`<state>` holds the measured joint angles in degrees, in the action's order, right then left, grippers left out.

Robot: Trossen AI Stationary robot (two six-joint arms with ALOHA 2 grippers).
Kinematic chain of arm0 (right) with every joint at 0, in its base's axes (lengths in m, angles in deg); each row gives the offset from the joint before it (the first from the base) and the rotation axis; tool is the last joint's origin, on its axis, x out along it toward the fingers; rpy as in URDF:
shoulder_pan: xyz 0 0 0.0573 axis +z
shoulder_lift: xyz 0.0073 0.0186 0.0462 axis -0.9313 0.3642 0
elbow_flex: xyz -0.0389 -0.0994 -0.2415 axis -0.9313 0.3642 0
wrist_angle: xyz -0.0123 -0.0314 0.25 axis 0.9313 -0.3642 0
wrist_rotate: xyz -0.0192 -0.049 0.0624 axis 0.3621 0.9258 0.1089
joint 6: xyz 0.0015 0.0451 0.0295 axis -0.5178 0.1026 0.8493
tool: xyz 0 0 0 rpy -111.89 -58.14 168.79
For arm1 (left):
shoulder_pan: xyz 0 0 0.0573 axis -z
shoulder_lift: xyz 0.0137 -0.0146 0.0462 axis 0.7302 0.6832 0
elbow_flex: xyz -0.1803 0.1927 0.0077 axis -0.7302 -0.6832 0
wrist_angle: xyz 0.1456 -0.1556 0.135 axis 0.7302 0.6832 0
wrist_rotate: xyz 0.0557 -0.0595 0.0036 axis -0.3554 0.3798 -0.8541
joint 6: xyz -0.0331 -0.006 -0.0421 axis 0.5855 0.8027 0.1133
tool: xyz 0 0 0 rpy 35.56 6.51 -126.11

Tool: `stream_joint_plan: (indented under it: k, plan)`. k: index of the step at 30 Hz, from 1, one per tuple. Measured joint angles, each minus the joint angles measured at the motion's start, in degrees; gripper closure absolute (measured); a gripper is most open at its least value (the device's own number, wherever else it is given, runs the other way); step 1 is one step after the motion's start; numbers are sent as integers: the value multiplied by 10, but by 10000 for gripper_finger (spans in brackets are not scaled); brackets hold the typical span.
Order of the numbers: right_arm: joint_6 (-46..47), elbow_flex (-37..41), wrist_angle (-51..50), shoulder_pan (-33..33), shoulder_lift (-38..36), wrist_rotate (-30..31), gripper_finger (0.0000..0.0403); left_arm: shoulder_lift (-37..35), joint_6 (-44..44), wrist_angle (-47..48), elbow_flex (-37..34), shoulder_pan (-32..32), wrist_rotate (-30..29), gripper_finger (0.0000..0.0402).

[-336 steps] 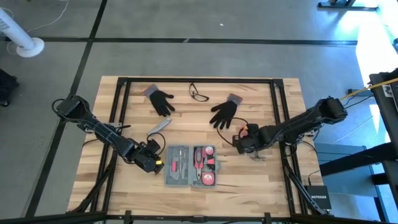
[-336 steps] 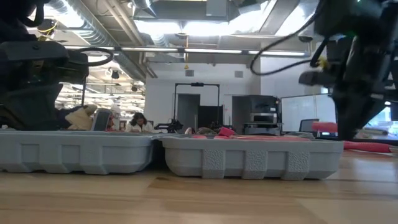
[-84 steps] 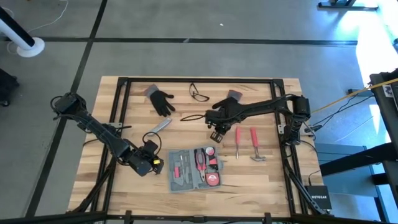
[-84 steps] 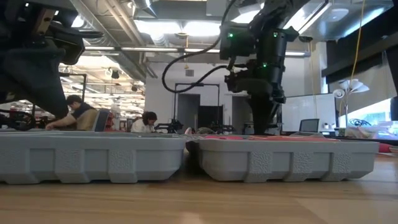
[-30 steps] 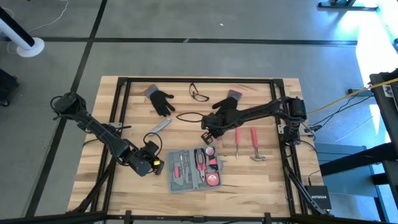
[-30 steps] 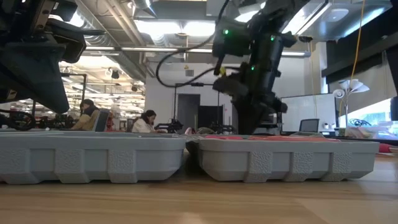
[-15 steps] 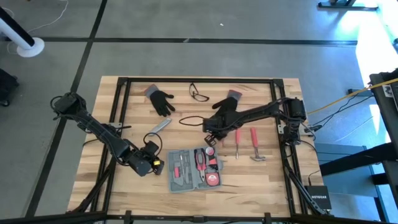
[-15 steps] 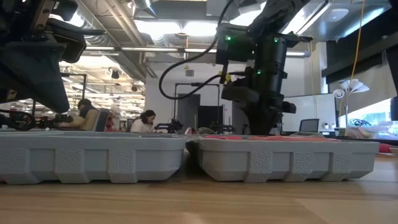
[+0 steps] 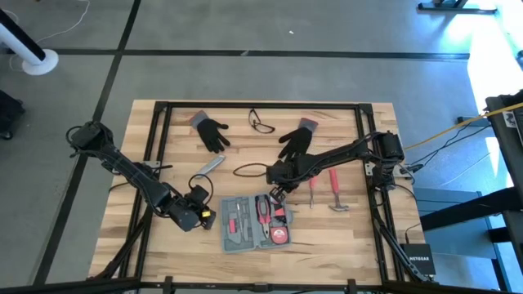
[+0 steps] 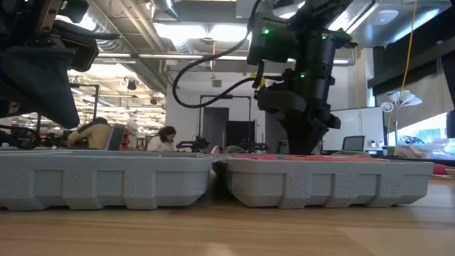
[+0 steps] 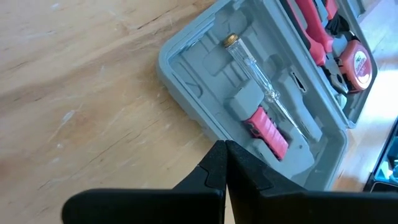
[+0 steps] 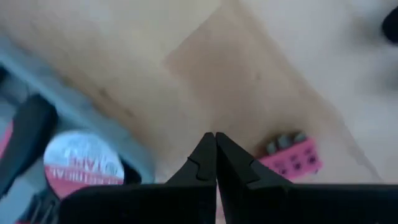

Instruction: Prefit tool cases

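Observation:
The blue-grey tool case (image 9: 253,221) lies open on the table near its front edge, its two halves side by side in the low view (image 10: 213,181). It holds a clear-shafted screwdriver (image 11: 261,87), red pliers (image 9: 262,211) and a tape measure (image 12: 81,165). My left gripper (image 9: 206,215) is shut, its tips in the air just left of the case. My right gripper (image 9: 274,194) is shut and points down just beyond the case's far edge, over bare wood and close to a small pink bit holder (image 12: 289,158). My left gripper (image 11: 219,146) has its shut fingertips above the table, just short of the case's outer left wall, slanting down from the table's left side.
A red screwdriver (image 9: 311,184) and a hammer (image 9: 335,189) lie right of the case. Two black gloves (image 9: 212,132) (image 9: 296,140), glasses (image 9: 261,122) and a slim grey bar (image 9: 210,166) lie farther back. People sit in the room behind.
My right gripper has moved to the left, from beside the right glove to the case's far edge, staying shut and pointing down.

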<state>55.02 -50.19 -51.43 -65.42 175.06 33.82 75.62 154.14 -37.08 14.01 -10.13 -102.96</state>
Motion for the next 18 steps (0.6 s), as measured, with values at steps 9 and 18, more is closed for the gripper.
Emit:
stream_joint_plan:
  k: [9, 18]
  plan:
    - [-3, 0, -50, -2, 0, 15, 403, 0, -9, 1, 0, 0, 0, 401]
    - [-3, 0, -45, -2, 0, -3, 403, 0, -12, 1, 0, 0, -1, 401]
